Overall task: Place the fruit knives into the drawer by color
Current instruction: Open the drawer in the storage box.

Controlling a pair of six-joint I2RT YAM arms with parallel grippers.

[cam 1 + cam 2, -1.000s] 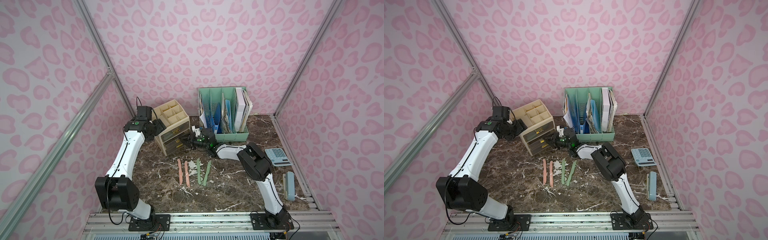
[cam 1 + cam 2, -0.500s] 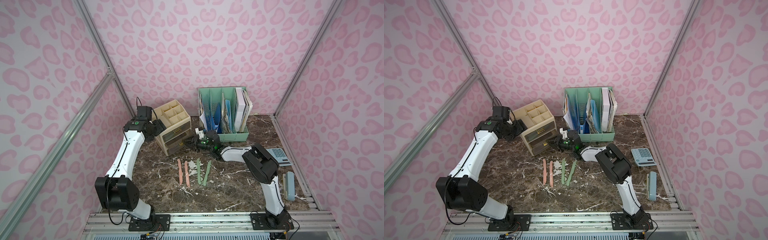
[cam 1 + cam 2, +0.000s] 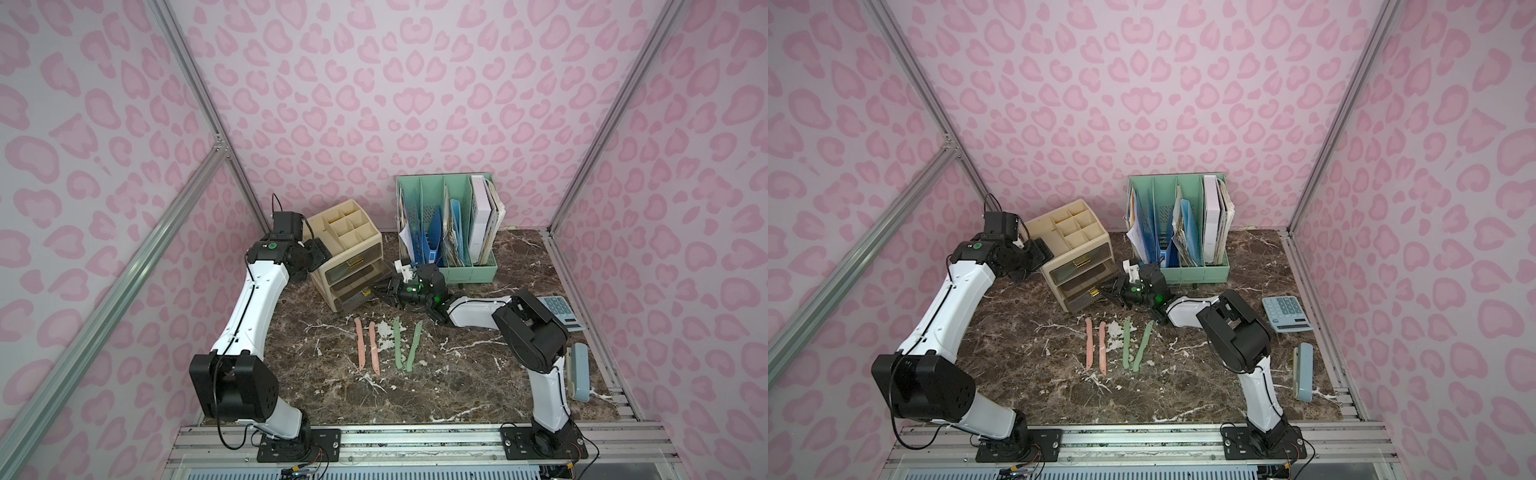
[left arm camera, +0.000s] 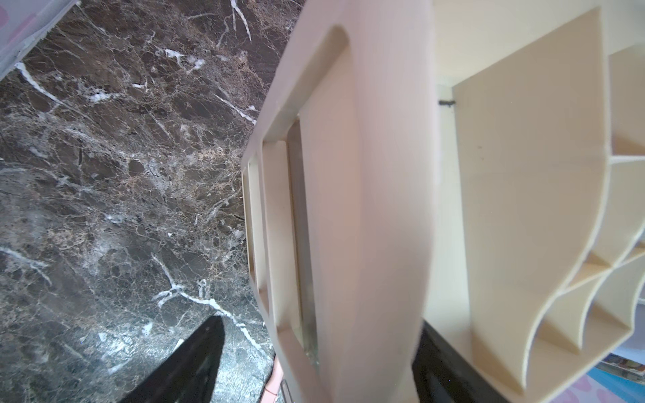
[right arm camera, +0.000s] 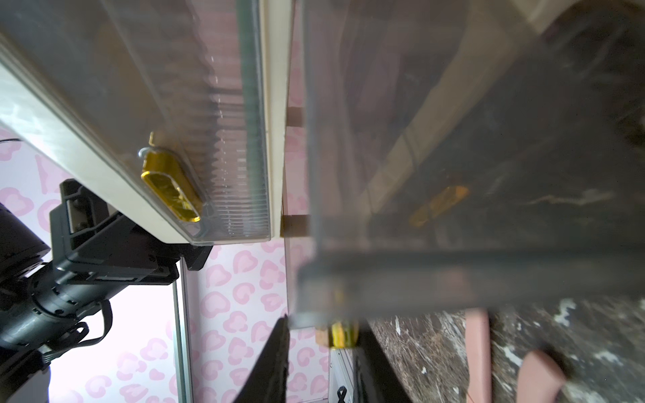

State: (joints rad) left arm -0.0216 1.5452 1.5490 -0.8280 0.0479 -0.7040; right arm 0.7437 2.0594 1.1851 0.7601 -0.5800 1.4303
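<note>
**Marble worktop: bottom drawer part open, four knives not yet stored**

Position. The cream drawer unit [image 3: 353,249] stands near the back left corner of the worktop [image 3: 457,374], turned at an angle. Its bottom drawer [image 3: 353,300] juts well out from the frame. The drawer above seems flush.

Grippers. The right gripper [image 3: 384,291] is at the bottom drawer's front. In the right wrist view its jaws are drawn close about the gold handle [image 5: 343,335], apparently clamped on it. The left gripper [image 3: 318,253] is at the unit's rear side with its jaws wide apart astride the cream wall. One finger [image 4: 195,359] stands clear of the wall, so this is a brace, not a clamp.

Knives. Two pink knives [image 3: 360,345] and two green knives [image 3: 398,345] lie side by side mid-worktop, paired by colour. No blue knife shows in any view.

Assessment. The step in hand is opening the bottom drawer, and the gap looks wide enough for a knife. The next move calls for a straight pull along the drawer's run while the left arm steadies the unit. After that come release of the handle and a pick of one colour.
</note>
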